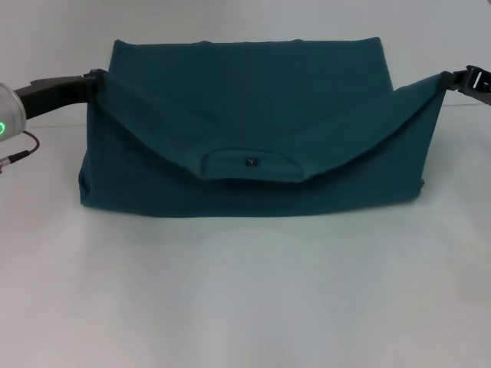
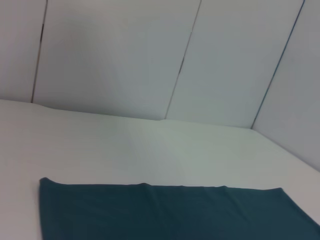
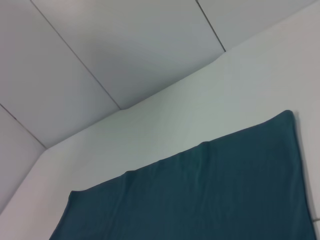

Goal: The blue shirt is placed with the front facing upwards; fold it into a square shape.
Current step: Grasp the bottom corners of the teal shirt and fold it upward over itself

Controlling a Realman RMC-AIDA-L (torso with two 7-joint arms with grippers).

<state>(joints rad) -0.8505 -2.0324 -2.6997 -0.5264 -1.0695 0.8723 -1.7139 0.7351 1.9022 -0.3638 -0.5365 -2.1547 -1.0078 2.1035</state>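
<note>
The left gripper point(image 1: 93, 77) is seen at the left edge of the head view, a black finger assembly on a white arm with a green light, clenched on the upper left corner of the large dark teal-blue short-sleeved cotton shirt point(image 1: 253, 130). That corner is held raised above the white table surface point(image 1: 245, 291), so the cloth hangs down from it in a slanting fold.

The shirt is spread across the middle of the table, nearer the far edge than the near one. Its upper part has been brought forward over the lower part, and the doubled cloth sags in a shallow V between the two held corners. At the lowest point of the V the round ribbed collar point(image 1: 252, 164) is shown, with a small dark tag at its centre. No lettering is visible. The bottom fold lies flat on the table as a straight edge.

At the right, the right gripper point(image 1: 453, 79), black, is closed on the upper right corner of the shirt, likewise lifted.

In both wrist views a flat expanse of the cloth with a straight far hem is shown before pale wall panels point(image 2: 125, 55).
</note>
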